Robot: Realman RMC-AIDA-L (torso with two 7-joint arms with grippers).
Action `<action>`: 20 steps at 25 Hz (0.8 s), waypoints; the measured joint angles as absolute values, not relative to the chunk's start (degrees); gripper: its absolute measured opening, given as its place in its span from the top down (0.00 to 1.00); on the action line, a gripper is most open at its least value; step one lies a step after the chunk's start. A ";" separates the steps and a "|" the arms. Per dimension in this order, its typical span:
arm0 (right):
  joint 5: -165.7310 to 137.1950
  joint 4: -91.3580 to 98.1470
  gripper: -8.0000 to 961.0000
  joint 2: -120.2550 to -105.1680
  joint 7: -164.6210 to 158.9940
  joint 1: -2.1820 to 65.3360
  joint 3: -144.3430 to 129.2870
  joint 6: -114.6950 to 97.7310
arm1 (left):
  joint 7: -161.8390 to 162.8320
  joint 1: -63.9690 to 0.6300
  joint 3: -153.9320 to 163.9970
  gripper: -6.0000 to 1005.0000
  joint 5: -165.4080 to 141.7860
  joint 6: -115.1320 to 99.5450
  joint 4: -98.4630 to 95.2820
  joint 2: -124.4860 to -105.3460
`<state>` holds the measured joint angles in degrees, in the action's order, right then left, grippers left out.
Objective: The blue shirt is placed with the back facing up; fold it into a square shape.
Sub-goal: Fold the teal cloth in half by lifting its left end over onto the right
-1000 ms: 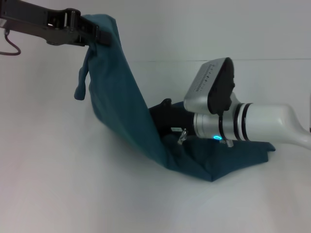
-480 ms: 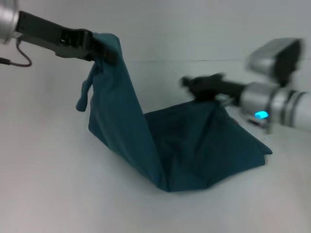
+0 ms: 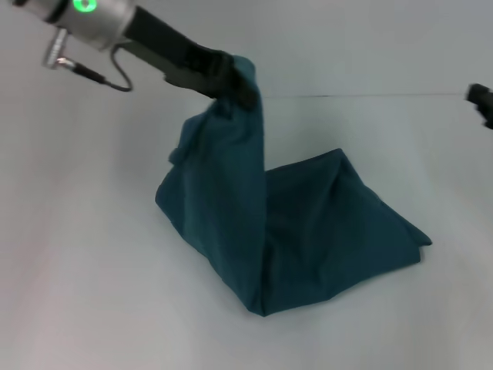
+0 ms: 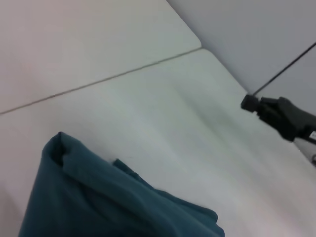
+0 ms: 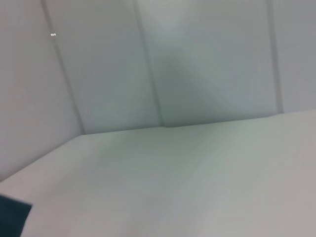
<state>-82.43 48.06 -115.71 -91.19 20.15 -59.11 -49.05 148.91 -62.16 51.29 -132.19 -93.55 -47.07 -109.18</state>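
The blue shirt [image 3: 308, 231] is a large dark teal cloth, partly lying on the white table [image 3: 92, 293] and partly lifted. My left gripper [image 3: 235, 81] is shut on one edge of it and holds that edge high above the table, so the cloth hangs down in a steep fold. The rest spreads flat toward the right. Only the dark tip of my right gripper [image 3: 481, 102] shows at the far right edge, well away from the shirt. The left wrist view shows the shirt [image 4: 98, 197] below and the right gripper [image 4: 276, 112] farther off.
The table's far edge [image 3: 370, 95] meets another white tabletop behind the shirt. A cable [image 3: 100, 77] loops under the left arm's wrist. A small corner of the shirt [image 5: 12, 217] shows in the right wrist view, with bare tabletop [image 5: 197, 187] around it.
My left gripper has carried the lifted edge of the shirt to the right. My right arm has let go and pulled away to the far right, and the cloth it held has sunk flat.
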 joint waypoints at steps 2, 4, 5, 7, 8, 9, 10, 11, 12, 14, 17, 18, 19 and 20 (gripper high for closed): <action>-85.63 48.20 0.99 -115.70 -92.26 19.81 -54.43 -51.80 | 149.89 -64.37 53.49 0.82 -132.19 -92.05 -45.43 -109.42; -88.71 48.28 0.99 -115.74 -92.80 19.66 -50.58 -54.33 | 150.67 -66.39 55.32 0.82 -132.20 -90.69 -44.01 -109.70; -91.18 48.33 0.99 -115.78 -93.20 19.62 -47.43 -56.37 | 151.03 -67.22 56.12 0.81 -132.24 -90.02 -43.40 -109.90; -93.15 48.36 0.99 -115.79 -93.58 19.57 -44.83 -57.64 | 151.75 -68.83 57.47 0.81 -132.58 -88.58 -42.46 -110.54; -93.15 48.36 0.99 -115.79 -93.58 19.57 -44.83 -57.64 | 152.05 -69.48 57.83 0.81 -132.98 -87.96 -42.28 -110.92; -93.81 48.37 0.99 -115.81 -93.67 19.53 -43.86 -57.99 | 152.37 -70.08 58.15 0.81 -133.60 -87.38 -42.08 -111.35; -94.46 48.39 0.99 -115.83 -93.71 19.46 -42.85 -58.39 | 152.60 -70.76 58.31 0.81 -134.45 -86.72 -41.99 -111.93; -94.95 48.44 0.99 -115.86 -93.71 19.40 -41.96 -58.76 | 152.71 -71.19 58.40 0.80 -135.02 -86.29 -41.90 -112.30; -95.27 48.46 0.99 -115.88 -93.72 19.27 -41.24 -59.17 | 152.76 -71.60 58.44 0.80 -135.55 -85.94 -41.76 -112.70; -95.60 48.51 0.99 -115.89 -93.73 19.11 -40.17 -59.88 | 152.79 -72.57 58.47 0.80 -137.12 -85.16 -41.38 -113.70; -95.74 48.53 0.99 -115.89 -93.74 19.03 -39.12 -60.70 | 152.80 -73.55 58.60 0.79 -139.70 -84.23 -40.67 -115.07; -95.75 48.53 0.99 -115.88 -93.75 19.03 -38.95 -60.90 | 152.80 -73.77 58.67 0.79 -140.29 -84.06 -40.55 -115.51; -95.76 48.54 0.99 -115.88 -93.75 19.02 -38.87 -60.98 | 152.80 -73.93 58.88 0.79 -140.70 -83.94 -40.48 -115.89; -95.76 48.54 0.99 -115.88 -93.75 19.02 -38.85 -61.05 | 152.80 -74.07 59.34 0.79 -140.97 -83.85 -40.46 -116.40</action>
